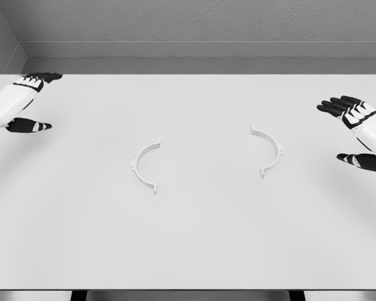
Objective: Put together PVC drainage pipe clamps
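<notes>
At the far left the left hand (26,100) hovers over the table's (194,251) edge, palm turned inward, its dark fingers (42,78) stretched forward and the thumb held apart below them — wide and holding nothing. Inward of that hand and nearer the robot lies the left clamp half (144,165), a thin white arc flat on the table, its bulge facing the left hand and its open side facing the centre; the line between its two ear tabs runs roughly front to back, slightly tilted. Well apart from it, across a bare stretch of table, lies the right clamp half (269,150), a mirror-image arc whose bulge faces outward and whose open side looks back at its partner. Beyond that, at the right edge, the right hand (357,135) hangs in the same pose, fingers (338,105) extended and thumb spread below, gripping nothing. Each half sits inward of its own hand, the right half seemingly a little closer to its hand than the left half is to its own. Since the hollows already face each other, I judge the coming move to be mostly a sideways one — each hand reaching inward to its nearer arc, then drawing the two together so the ear tabs meet.
</notes>
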